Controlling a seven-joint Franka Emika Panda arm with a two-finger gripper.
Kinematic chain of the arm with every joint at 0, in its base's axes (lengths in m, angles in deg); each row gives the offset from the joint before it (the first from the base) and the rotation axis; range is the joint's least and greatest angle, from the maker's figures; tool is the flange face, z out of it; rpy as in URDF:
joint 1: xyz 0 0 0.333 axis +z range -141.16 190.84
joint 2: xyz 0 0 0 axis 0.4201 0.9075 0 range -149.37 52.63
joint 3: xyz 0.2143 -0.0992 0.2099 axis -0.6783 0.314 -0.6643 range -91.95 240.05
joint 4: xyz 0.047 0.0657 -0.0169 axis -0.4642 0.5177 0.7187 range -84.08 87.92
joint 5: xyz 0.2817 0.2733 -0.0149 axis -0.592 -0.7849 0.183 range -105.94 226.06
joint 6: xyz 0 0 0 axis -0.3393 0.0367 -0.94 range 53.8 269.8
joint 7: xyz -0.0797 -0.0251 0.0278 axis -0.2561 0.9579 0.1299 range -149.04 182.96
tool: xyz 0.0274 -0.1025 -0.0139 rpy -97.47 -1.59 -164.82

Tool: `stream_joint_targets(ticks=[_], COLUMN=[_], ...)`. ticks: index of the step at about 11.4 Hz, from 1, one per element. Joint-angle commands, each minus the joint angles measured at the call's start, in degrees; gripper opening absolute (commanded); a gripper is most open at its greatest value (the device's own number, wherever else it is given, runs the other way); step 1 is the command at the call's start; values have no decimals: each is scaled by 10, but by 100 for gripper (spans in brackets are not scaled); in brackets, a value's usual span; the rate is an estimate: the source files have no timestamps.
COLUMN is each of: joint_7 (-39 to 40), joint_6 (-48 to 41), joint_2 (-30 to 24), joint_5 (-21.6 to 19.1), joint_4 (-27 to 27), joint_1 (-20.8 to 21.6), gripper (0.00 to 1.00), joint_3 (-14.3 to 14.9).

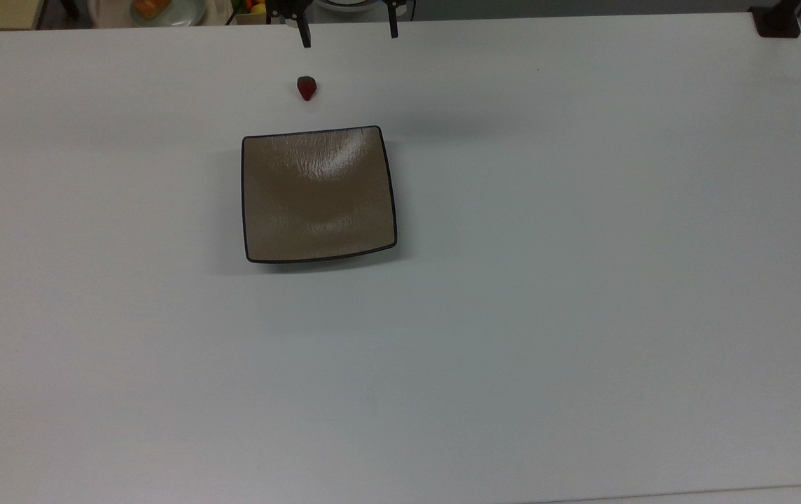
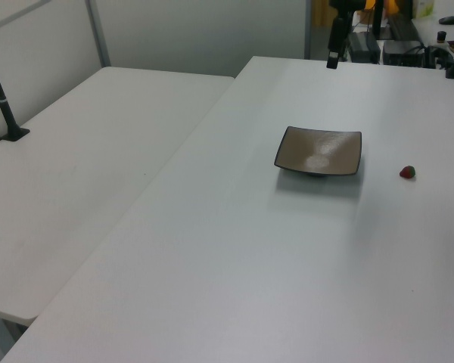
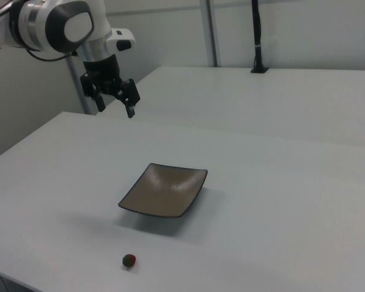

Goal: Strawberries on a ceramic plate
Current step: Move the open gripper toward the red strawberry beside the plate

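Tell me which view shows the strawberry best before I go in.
The top view: the strawberry sits clear on the table, its red body and dark cap distinct, just above the plate. The left view shows a small red spot right of the plate; the right view shows a small dot near the bottom edge.

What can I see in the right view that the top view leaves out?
The right view alone shows the white arm carrying the gripper high above the table, and a second table behind. The top view alone shows a pale dish with orange food past the far edge. Both share the open gripper, the strawberry lying on the table and the bare plate apart from it.
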Motion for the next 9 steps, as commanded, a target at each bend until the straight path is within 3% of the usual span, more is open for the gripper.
stream_joint_targets(ticks=[1, 9], joint_7=[-16, -15], joint_6=[17, 12], joint_2=[-5, -7], joint_5=[-6, -7], joint_4=[13, 22], joint_1=[6, 6], gripper=[100, 100], joint_3=[5, 5])
